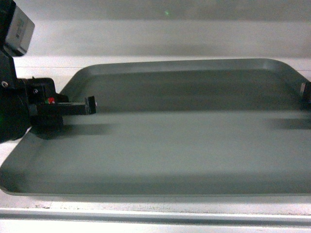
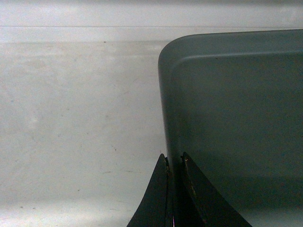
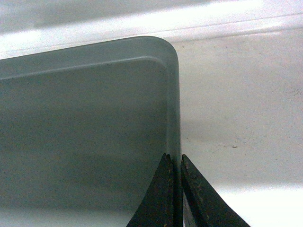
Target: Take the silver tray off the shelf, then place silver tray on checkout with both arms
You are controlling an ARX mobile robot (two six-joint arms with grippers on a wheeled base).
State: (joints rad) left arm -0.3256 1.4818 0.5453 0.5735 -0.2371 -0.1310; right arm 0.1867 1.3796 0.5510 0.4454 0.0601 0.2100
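Both grippers pinched the silver tray (image 1: 165,136) by its 2 short rims.

The left gripper (image 2: 174,163) was nearly closed, its fingers straddling the tray's left rim; the right gripper (image 3: 173,161) clamped the right rim the same way, 1 finger inside and 1 outside; the tray sat level over a pale white surface (image 2: 80,118); from the head view the left arm (image 1: 29,104) showed a small red part, and only a sliver of the right gripper showed at the frame's edge.
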